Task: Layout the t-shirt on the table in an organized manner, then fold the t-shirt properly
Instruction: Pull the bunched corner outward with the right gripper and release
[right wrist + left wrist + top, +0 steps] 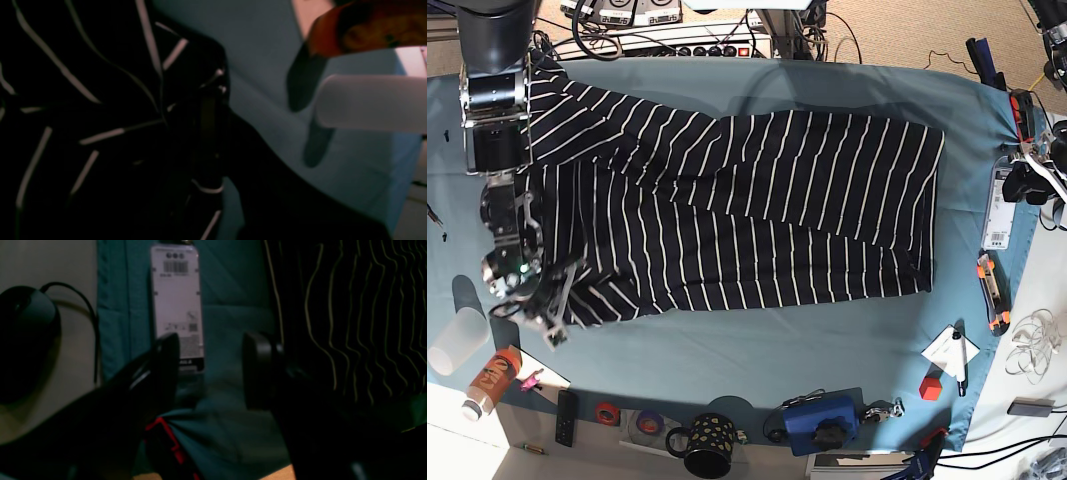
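Observation:
The t-shirt [737, 210], dark with thin white stripes, lies spread lengthwise across the teal table [757, 350]. My right gripper [552, 318] sits at the shirt's lower left corner. In the right wrist view its dark jaws are shut on a bunched fold of the t-shirt [100, 100], with the right gripper [210, 133] nearly lost against the dark cloth. My left gripper [210, 371] hangs open over bare table [233, 290] at the right edge, empty, with the t-shirt [350, 323] just beside it. In the base view the left gripper [1030, 182] is clear of the shirt's hem.
A white barcode card [176, 303] lies under the left gripper, with a black mouse [26, 340] off the table edge. A translucent cup [455, 340] and orange bottle [489, 380] stand near the right gripper. A mug [707, 445], blue box [822, 420] and orange tool [992, 290] line the edges.

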